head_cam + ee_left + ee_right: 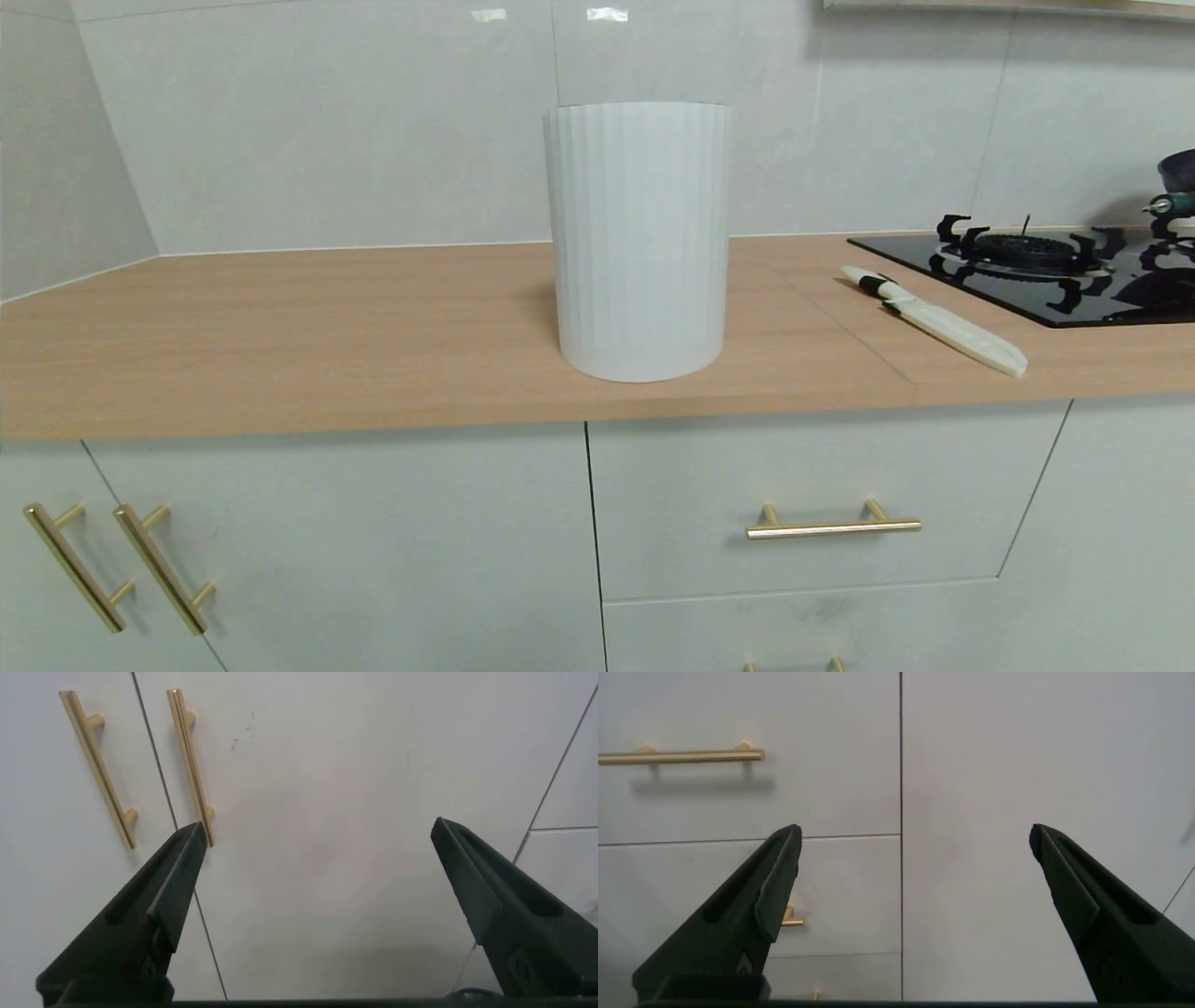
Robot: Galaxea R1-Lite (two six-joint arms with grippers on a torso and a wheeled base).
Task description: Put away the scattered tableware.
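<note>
On the worktop (280, 336), at three o'clock from the white holder (639, 243), the knife (934, 319) lies flat, while the left gripper (318, 849) and right gripper (915, 849) gape empty below, so a shallow pinch could skid it onto the hob (1036, 271).

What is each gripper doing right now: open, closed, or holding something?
Left gripper: open, holding nothing.
Right gripper: open, holding nothing.

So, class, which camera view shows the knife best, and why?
The head view: the knife lies whole on the counter, beside the hob. The wrist views look past the open left gripper and right gripper at cabinet fronts instead.
</note>
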